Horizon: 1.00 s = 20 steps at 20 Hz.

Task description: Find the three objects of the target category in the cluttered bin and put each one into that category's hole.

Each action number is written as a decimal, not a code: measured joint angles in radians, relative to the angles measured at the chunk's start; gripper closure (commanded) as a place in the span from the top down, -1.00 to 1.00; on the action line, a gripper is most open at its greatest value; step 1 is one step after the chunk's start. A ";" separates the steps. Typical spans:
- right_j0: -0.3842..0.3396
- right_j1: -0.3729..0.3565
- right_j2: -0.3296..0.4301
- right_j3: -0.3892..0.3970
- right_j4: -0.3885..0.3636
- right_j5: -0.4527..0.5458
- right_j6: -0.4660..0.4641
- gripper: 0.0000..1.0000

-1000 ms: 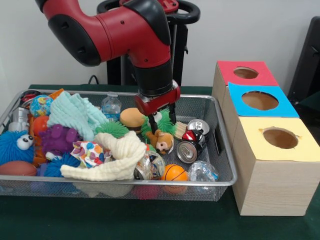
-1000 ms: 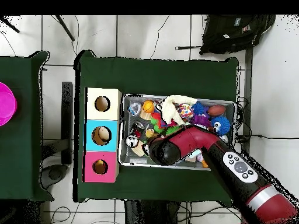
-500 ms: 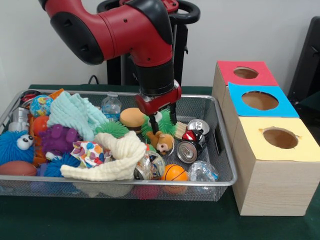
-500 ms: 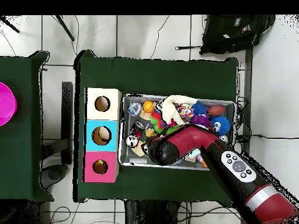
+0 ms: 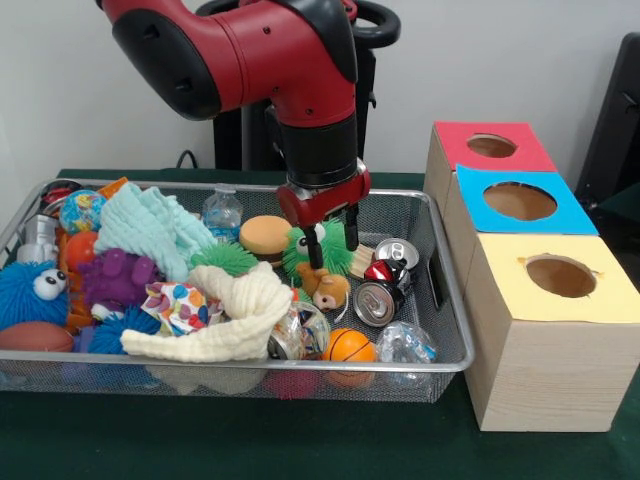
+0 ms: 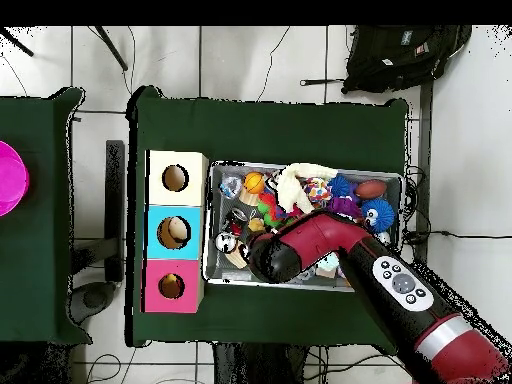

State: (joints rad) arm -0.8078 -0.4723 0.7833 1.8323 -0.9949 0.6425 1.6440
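My gripper [image 5: 333,243] hangs open in the wire bin [image 5: 150,362], its fingers either side of the top of a green spiky toy [image 5: 300,255] with eyes. Nothing is held. Just below lies a small brown plush animal [image 5: 326,288]. To the right are a silver can [image 5: 377,303], a red-and-black can [image 5: 386,272] and another can [image 5: 398,252]. Three boxes stand right of the bin, with holes in a red top [image 5: 492,146], a blue top [image 5: 520,201] and a yellow top [image 5: 560,276]. From overhead the arm [image 6: 290,250] hides the gripper.
The bin also holds a burger toy [image 5: 264,236], an orange basketball [image 5: 350,346], a cream cloth [image 5: 235,315], a mint cloth [image 5: 150,228], a water bottle [image 5: 222,212], a purple toy [image 5: 115,277] and a blue fuzzy ball [image 5: 30,293]. Something tan lies in the blue box's hole [image 6: 177,232].
The gripper has hardly moved and is still just above the brown plush animal, which stays in the bin. It stays open.
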 measured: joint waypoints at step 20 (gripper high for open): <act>0.046 -0.059 -0.045 -0.003 0.000 -0.001 0.000 1.00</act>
State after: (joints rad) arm -0.7619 -0.5317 0.7384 1.8293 -0.9949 0.6414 1.6440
